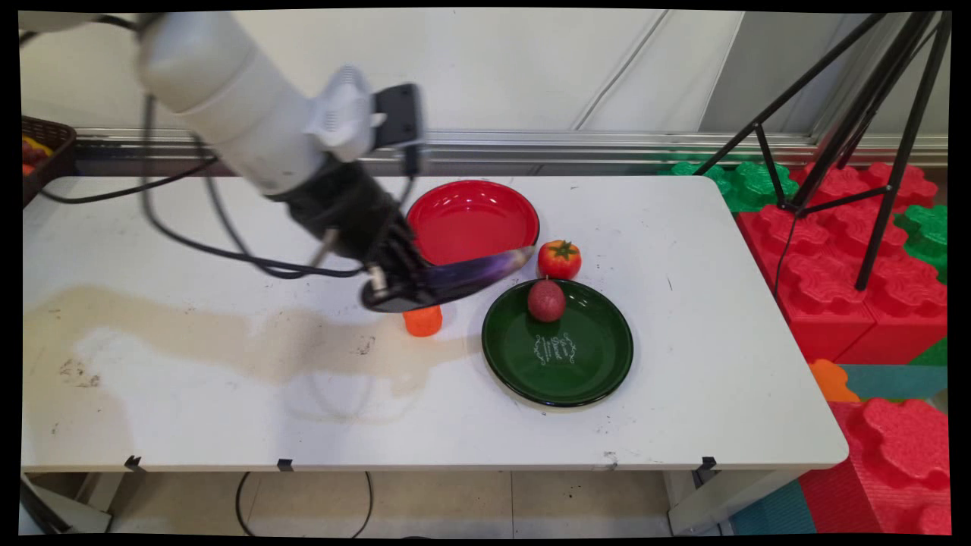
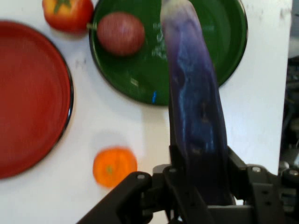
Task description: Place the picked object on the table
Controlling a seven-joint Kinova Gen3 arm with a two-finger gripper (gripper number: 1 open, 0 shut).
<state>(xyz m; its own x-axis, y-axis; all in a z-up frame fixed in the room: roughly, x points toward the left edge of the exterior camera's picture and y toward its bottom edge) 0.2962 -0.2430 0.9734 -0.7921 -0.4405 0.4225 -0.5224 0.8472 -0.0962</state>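
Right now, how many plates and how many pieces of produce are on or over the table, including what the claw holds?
Plates: 2, red plate, green plate
Produce: 4, eggplant in the claw, tomato, dark red fruit, orange
Total: 6

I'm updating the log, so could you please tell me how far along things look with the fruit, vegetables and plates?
Looks done: a dark red fruit lies in the green plate. In hand: the gripper is shut on a purple eggplant, held lifted above the table. Left: the red plate holds nothing, while the tomato and the orange sit on the table, off both plates.
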